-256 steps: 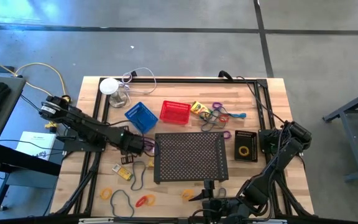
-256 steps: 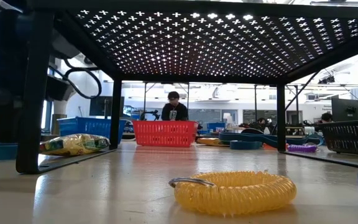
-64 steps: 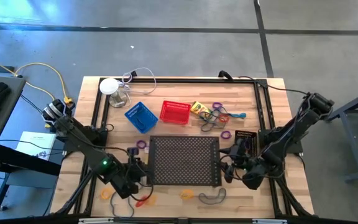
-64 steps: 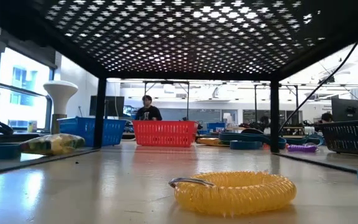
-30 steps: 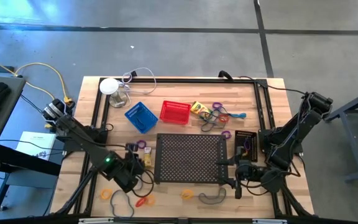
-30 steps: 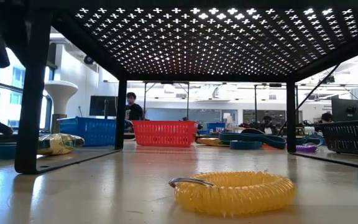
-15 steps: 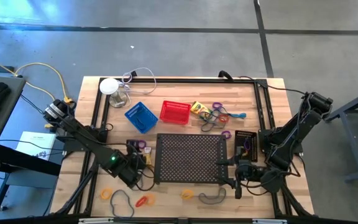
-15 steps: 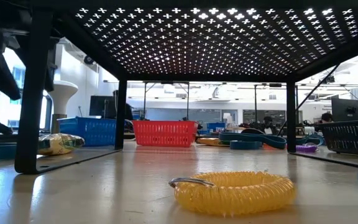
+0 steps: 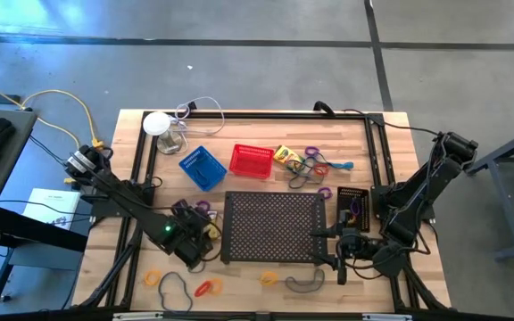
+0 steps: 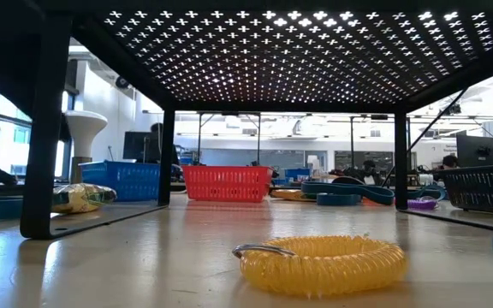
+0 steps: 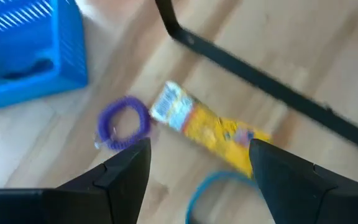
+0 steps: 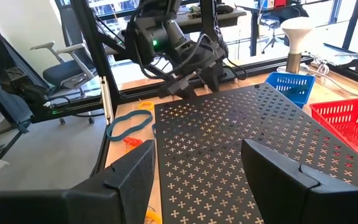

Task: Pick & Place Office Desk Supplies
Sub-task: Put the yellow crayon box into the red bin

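Wooden table (image 9: 382, 143), illegibly printed crayon box (image 11: 209, 129)

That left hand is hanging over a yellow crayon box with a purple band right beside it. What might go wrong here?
The left hand is open above the yellow crayon box, with the purple band close beside it, so a finger might catch the band too. The black tray's leg runs near; the hand could bump it and shift the tray.
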